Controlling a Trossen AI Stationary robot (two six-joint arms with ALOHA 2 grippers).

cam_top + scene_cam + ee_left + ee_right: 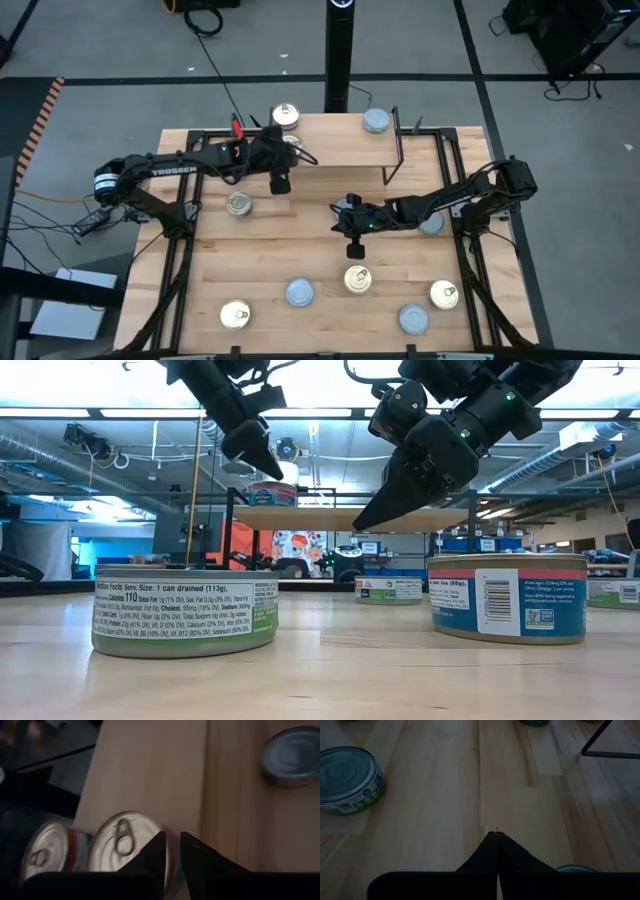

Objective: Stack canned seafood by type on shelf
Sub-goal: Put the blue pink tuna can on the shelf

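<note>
The shelf (340,145) stands at the table's far side. On its left end are two gold-topped tins: one (285,115) by the far edge, also in the left wrist view (45,852), and one (125,845) beside it at my left gripper (173,851). That gripper slants down onto it from the table's left and is shut on its edge. A blue-grey tin (376,121) rests on the shelf's right end. My right gripper (355,250) is shut and hangs above the middle of the table, clear of every tin. My left gripper has the gold-topped tin by its rim (169,851), on the side away from the pull tab. One finger (155,855) lies over the top and the other (200,862) outside the wall. The fingers slant down from the table's left. The tin looks level on the shelf plank.
Loose tins lie on the table: gold-topped (238,205), (357,280), (235,315), (444,294); blue-grey (300,292), (414,319), and one partly under the right arm (432,225). The shelf's black legs (395,150) stand at its right end. A black post (340,60) rises behind the table.
</note>
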